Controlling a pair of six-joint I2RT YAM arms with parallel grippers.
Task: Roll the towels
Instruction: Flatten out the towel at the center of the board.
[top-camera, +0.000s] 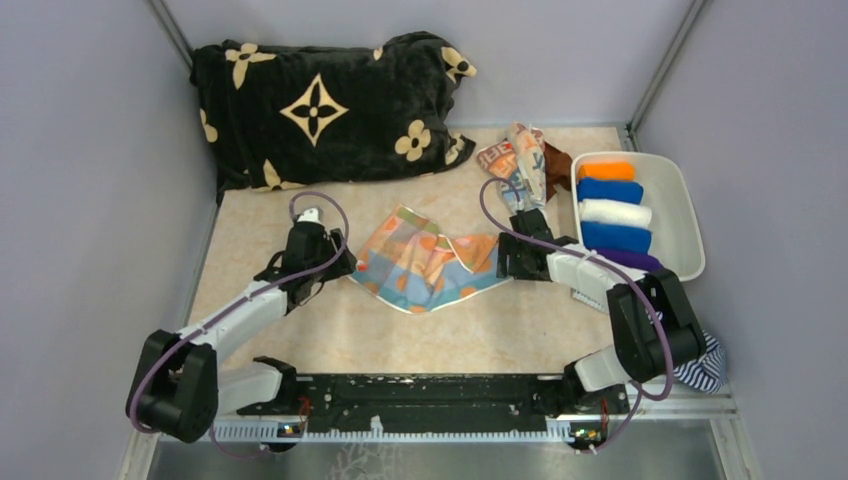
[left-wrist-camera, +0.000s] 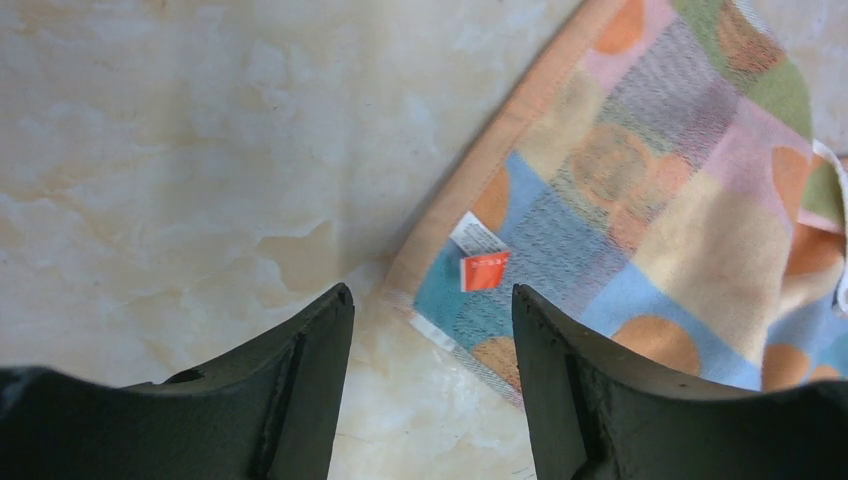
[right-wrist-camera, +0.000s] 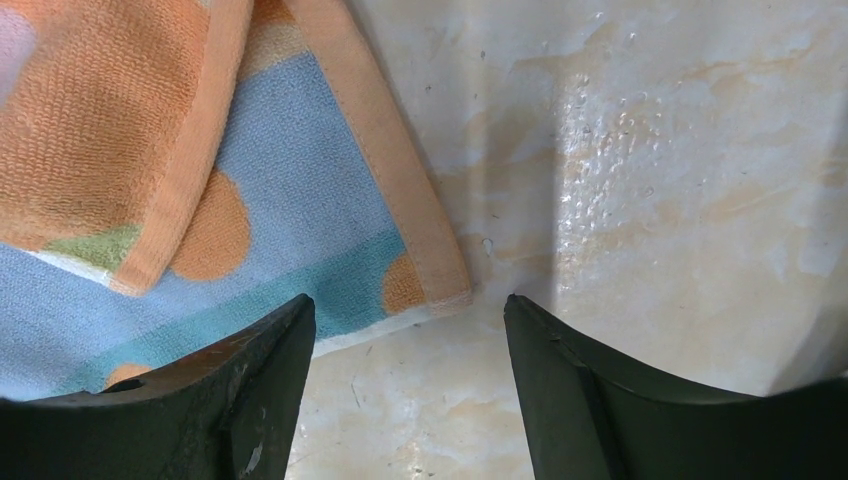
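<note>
An orange-peach printed towel (top-camera: 425, 265) lies spread, partly folded, in the middle of the table. My left gripper (top-camera: 337, 262) hovers open at its left corner, where a small red tag (left-wrist-camera: 485, 271) shows on the towel (left-wrist-camera: 650, 200). At the towel's right corner (right-wrist-camera: 430, 290) my right gripper (top-camera: 500, 258) stands open; nothing is between either pair of fingers. A pale printed towel (top-camera: 515, 160) and a brown one (top-camera: 556, 160) lie bunched at the back right. Rolled towels (top-camera: 612, 210) in orange, blue, white and purple fill a white tray (top-camera: 685, 215).
A big black cushion with beige flowers (top-camera: 320, 110) lies at the back left. A navy-and-white striped cloth (top-camera: 708, 365) sits at the right near corner behind the right arm. Grey walls close in the table on three sides.
</note>
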